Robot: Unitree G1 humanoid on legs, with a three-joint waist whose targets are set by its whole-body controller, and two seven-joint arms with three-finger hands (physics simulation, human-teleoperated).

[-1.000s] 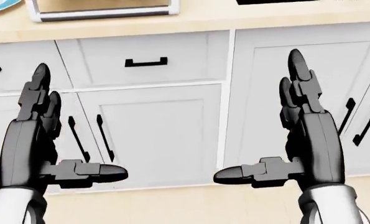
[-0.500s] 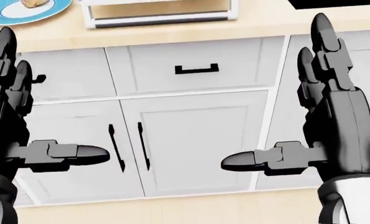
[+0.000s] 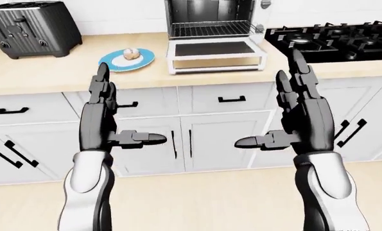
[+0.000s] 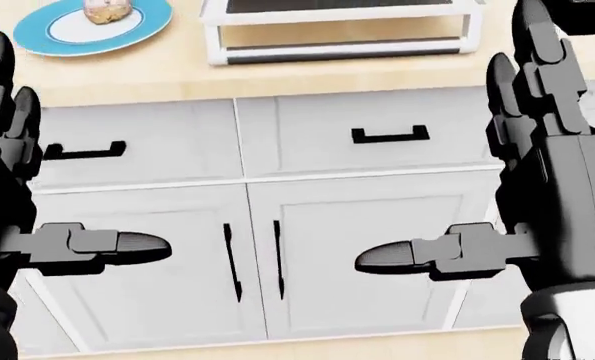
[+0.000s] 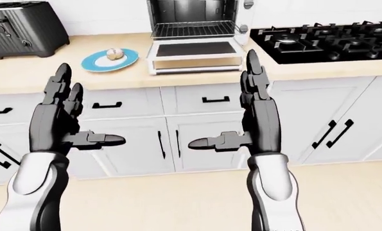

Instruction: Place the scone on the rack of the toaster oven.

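A pale scone (image 3: 132,53) lies on a blue plate (image 3: 143,60) on the wooden counter, left of the toaster oven (image 3: 211,19). The oven's door (image 3: 215,49) is folded down flat and its wire rack (image 3: 210,30) shows inside. My left hand (image 3: 116,113) and right hand (image 3: 282,109) are both open and empty, fingers up and thumbs pointing inward, held level with the cabinet fronts below the counter. The head view shows the scone (image 4: 107,10) at its top left.
A black toaster (image 3: 31,29) stands at the counter's left. A black gas stove (image 3: 335,37) sits right of the oven. White drawers and cabinet doors (image 3: 222,139) with black handles fill the space under the counter. Wooden floor lies below.
The whole picture has shifted right and down in the head view, so the camera has moved. The plate and oven door have come further into view. Both hands stay open.
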